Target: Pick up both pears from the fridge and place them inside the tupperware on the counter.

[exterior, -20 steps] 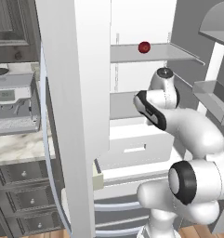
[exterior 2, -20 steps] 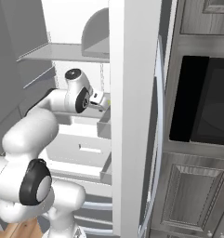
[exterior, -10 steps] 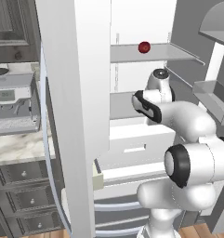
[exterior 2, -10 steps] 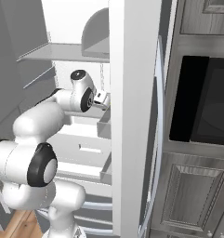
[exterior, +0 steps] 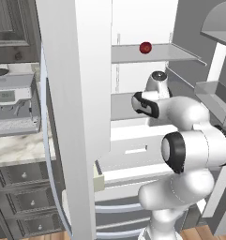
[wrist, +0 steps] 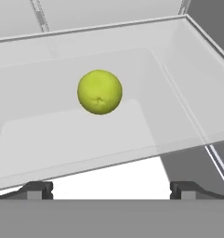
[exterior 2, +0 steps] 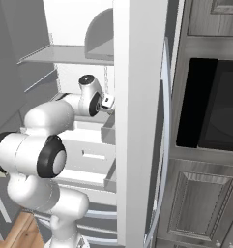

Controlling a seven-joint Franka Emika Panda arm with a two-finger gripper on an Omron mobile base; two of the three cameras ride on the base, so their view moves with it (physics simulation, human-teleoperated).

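Note:
The yellow-green pear (wrist: 100, 91) lies on a clear white fridge shelf (wrist: 48, 139), a short way ahead of my gripper (wrist: 111, 189). Both fingertips (wrist: 36, 189) stand wide apart with nothing between them, so the gripper is open. The glossy red pear (exterior: 145, 47) rests on the upper shelf (exterior: 166, 52) of the light-grey fridge (exterior: 77, 93), above my hand (exterior: 145, 104). My hand (exterior 2: 106, 102) reaches in at middle-shelf height, its tips hidden behind the door edge. The marbled counter (exterior: 20, 147) lies left of the fridge. The tupperware is out of view.
A silver coffee machine (exterior: 13, 105) stands on the counter over grey drawers (exterior: 25, 197). The open fridge door (exterior 2: 137, 121) stands close beside my hand. A dark built-in oven (exterior 2: 214, 106) sits to the right. White drawers (exterior: 133, 150) lie below the hand.
My arm has folded up higher and the hand has pushed a little further left into the fridge at middle-shelf height. The red pear has not moved.

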